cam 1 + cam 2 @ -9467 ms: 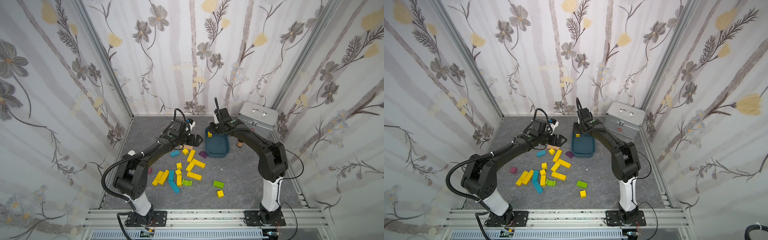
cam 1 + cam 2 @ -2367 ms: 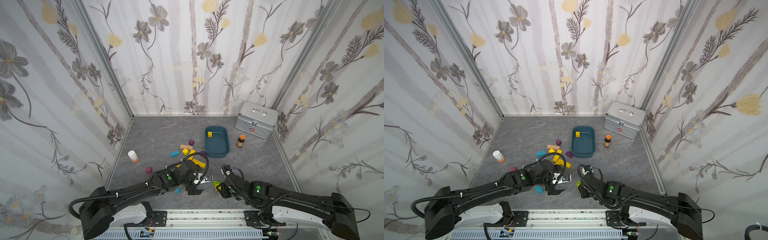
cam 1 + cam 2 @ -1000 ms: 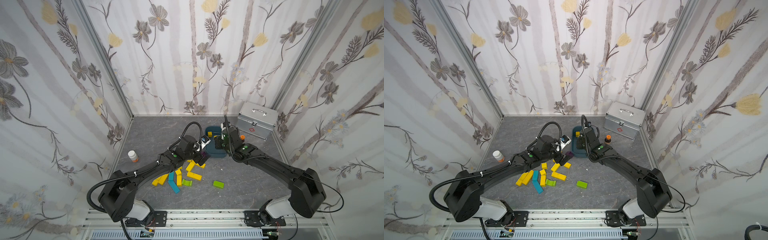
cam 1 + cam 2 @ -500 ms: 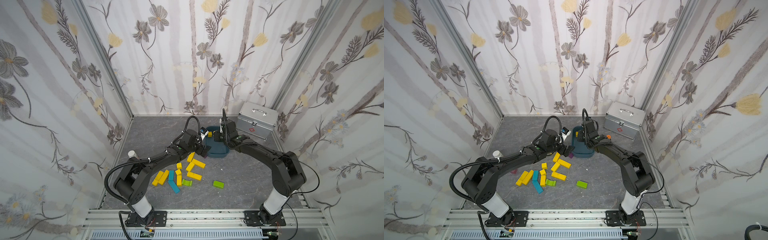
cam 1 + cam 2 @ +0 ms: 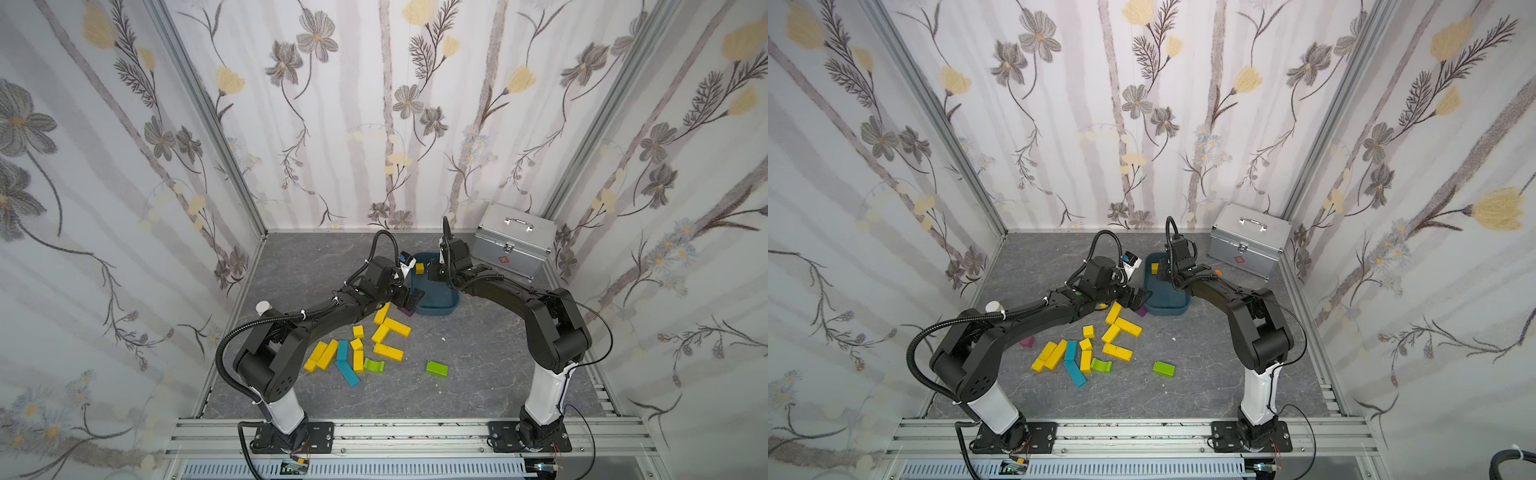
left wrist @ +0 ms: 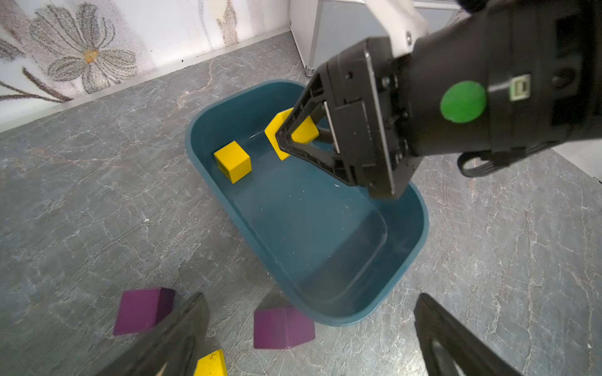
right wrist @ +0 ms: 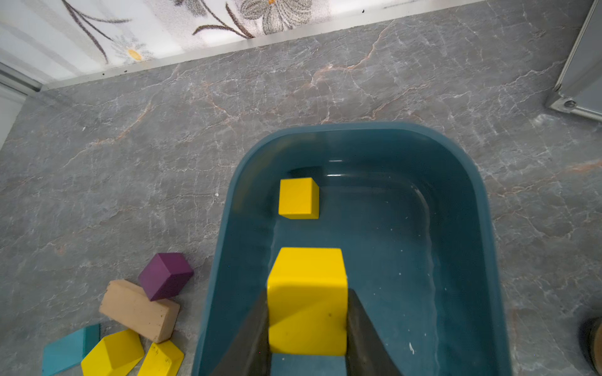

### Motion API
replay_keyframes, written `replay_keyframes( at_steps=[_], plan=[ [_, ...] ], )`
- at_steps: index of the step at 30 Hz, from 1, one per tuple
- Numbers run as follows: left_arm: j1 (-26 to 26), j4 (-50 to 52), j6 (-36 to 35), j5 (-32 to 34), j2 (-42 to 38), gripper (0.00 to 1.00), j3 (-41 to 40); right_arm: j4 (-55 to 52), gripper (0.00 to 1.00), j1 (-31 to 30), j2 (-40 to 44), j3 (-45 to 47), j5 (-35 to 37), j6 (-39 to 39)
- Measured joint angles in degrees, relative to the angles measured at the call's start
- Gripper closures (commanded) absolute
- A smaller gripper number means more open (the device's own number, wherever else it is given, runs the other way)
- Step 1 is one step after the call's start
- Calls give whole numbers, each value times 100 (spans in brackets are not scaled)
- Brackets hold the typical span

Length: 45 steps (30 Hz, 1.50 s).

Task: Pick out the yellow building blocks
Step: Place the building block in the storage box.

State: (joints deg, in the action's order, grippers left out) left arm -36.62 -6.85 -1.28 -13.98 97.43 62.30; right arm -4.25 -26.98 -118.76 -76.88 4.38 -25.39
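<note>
Nearly closed, the right hand (image 7: 307,294) pinches a yellow cube (image 7: 307,312) over the blue tub (image 7: 479,208). A second yellow cube (image 7: 298,198) lies inside the tub, near its end by the back wall. The left hand (image 5: 412,298) hovers spread wide and empty just beside the tub's front corner, while more yellow blocks (image 5: 397,327) lie scattered on the bench (image 5: 478,353) in front of the tub.

Tub (image 5: 438,308) sat toward the back of the table (image 5: 478,353), case (image 5: 513,245) to its right and further back, one cube (image 7: 298,198) lay inside at its far end, second cube (image 7: 308,286) hung above it in the right gripper (image 7: 308,312), left gripper (image 5: 412,298) at its near left corner, loose blocks (image 5: 380,332) lay scattered in front to the left.
</note>
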Motion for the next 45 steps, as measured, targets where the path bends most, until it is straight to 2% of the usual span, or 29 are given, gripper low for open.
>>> replay_keyframes(
  at_steps=[16,26,45],
  plan=[
    [2,157,22,46,-234,0,-63,-210,87,210,-968,-881,2,-96],
    [2,446,367,92,-52,0,136,-295,78,240,-1228,-1043,-20,-201],
    [2,616,450,334,-120,0,186,-522,77,289,-1591,-1482,-42,-245]
  ],
)
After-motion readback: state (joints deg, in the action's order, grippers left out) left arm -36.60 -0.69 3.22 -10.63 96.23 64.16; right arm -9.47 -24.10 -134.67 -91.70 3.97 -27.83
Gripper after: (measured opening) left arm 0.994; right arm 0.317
